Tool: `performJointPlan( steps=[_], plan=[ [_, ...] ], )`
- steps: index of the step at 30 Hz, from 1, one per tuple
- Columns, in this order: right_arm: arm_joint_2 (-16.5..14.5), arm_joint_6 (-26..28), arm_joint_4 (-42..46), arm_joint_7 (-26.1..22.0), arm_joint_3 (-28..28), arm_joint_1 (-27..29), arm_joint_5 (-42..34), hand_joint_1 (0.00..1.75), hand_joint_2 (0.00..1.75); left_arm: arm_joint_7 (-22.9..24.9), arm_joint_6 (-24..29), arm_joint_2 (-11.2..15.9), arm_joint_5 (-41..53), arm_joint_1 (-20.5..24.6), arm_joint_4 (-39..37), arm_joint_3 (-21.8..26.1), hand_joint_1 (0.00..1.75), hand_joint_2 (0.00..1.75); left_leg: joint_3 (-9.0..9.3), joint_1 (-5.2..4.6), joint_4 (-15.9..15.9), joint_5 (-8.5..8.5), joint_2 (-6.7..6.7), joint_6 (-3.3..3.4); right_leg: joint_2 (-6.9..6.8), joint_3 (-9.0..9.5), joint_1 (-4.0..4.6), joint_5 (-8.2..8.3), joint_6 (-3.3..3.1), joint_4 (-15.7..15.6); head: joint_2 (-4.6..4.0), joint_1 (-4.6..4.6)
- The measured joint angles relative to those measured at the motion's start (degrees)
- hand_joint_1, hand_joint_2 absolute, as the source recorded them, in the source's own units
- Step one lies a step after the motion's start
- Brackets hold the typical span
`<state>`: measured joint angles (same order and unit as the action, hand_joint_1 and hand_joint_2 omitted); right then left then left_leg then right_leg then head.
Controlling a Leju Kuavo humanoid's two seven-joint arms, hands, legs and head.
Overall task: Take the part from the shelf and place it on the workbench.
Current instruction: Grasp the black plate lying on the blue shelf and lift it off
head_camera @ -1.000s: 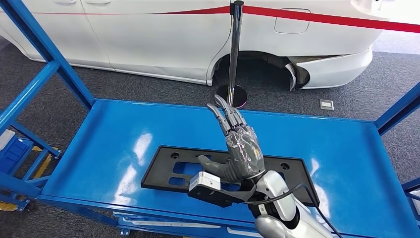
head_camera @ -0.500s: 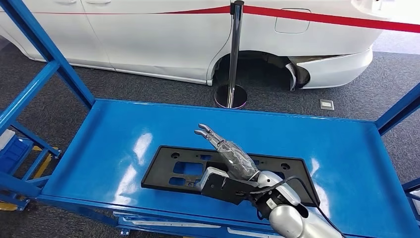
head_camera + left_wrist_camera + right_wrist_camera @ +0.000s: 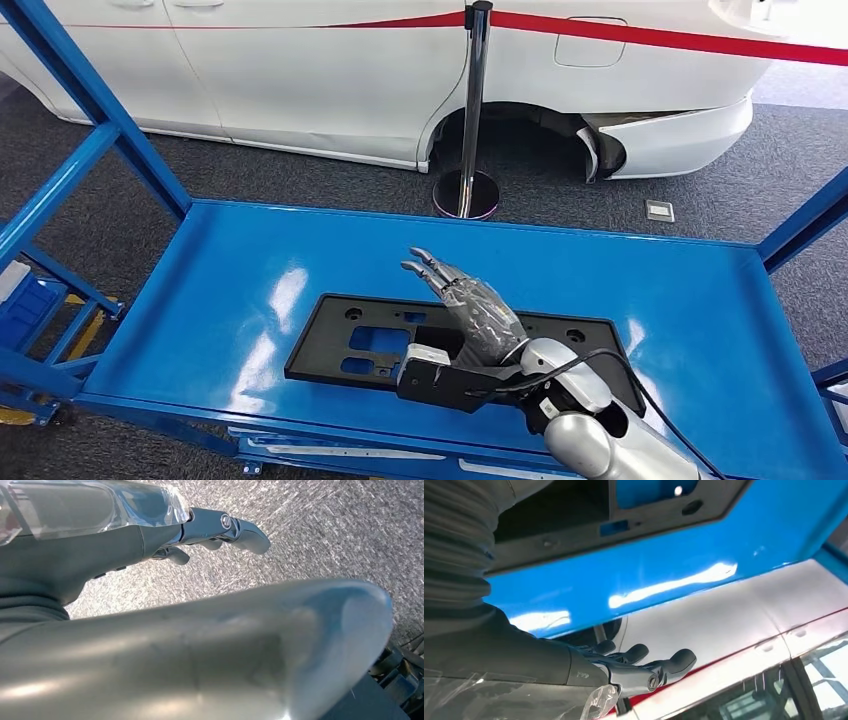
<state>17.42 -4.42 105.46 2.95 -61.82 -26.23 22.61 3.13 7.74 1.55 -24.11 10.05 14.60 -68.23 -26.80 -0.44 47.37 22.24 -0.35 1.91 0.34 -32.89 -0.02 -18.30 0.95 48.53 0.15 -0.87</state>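
Black part point(image 3: 380, 345) flat on blue workbench point(image 3: 230, 280). Right hand point(image 3: 470, 310) above part, fingers spread, holding nothing. Left hand point(image 3: 150, 525) over carpet, grip unclear.

Dark grey speckled carpet point(image 3: 250, 165) is covering the floor. Beyond the hand a white car point(image 3: 330, 70) is standing — a chrome stanchion point(image 3: 470, 120) with red belt point(image 3: 650, 38) is guarding it. Light is glaring off the blue workbench top point(image 3: 95, 100) to its left.
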Motion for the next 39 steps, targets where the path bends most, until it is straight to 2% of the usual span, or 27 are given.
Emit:
performJointPlan(
  steps=[8,15,18,25,39],
  plan=[
    [0.0,-1.04,0.0,-0.82,-0.74,-0.02,-2.21,0.0,1.75,0.12,-0.28,0.0,0.81,0.18,0.0,-0.01,0.0,0.0,-0.01,0.0,0.0,0.0,0.0,0.0,0.0,0.0,-0.01,0.0,0.0,0.0,0.0,0.0],
    [0.72,-8.2,-0.09,-1.5,-1.29,-1.09,-14.96,0.0,1.75,0.24,-1.12,0.0,1.76,0.68,0.0,-0.01,0.0,0.0,0.0,0.0,0.0,0.0,0.0,0.0,0.0,0.0,0.0,0.0,0.0,0.0,0.0,0.0],
    [1.32,-10.32,-0.38,-0.73,-1.94,-1.95,-17.19,0.0,1.75,0.33,-1.29,0.0,1.83,0.78,0.0,-0.01,0.0,0.0,0.0,0.0,0.0,0.0,0.0,0.0,0.0,0.0,-0.01,0.0,0.0,0.0,0.0,0.0],
    [1.93,-10.62,-0.87,-0.06,-3.8,-3.16,-16.58,0.0,1.75,0.46,-1.24,0.0,1.84,0.82,0.0,-0.01,0.0,0.0,-0.01,0.0,0.0,0.0,0.0,0.0,0.0,0.0,0.0,0.0,0.0,0.0,0.0,0.0],
    [2.19,-10.21,-0.87,1.8,-6.44,-3.94,-10.63,0.0,1.75,0.57,-1.14,0.02,1.79,0.8,0.0,-0.01,0.0,0.0,-0.01,0.0,0.0,0.0,0.0,0.0,-0.01,0.0,-0.01,0.0,0.0,0.0,0.0,0.0]
  ],
)
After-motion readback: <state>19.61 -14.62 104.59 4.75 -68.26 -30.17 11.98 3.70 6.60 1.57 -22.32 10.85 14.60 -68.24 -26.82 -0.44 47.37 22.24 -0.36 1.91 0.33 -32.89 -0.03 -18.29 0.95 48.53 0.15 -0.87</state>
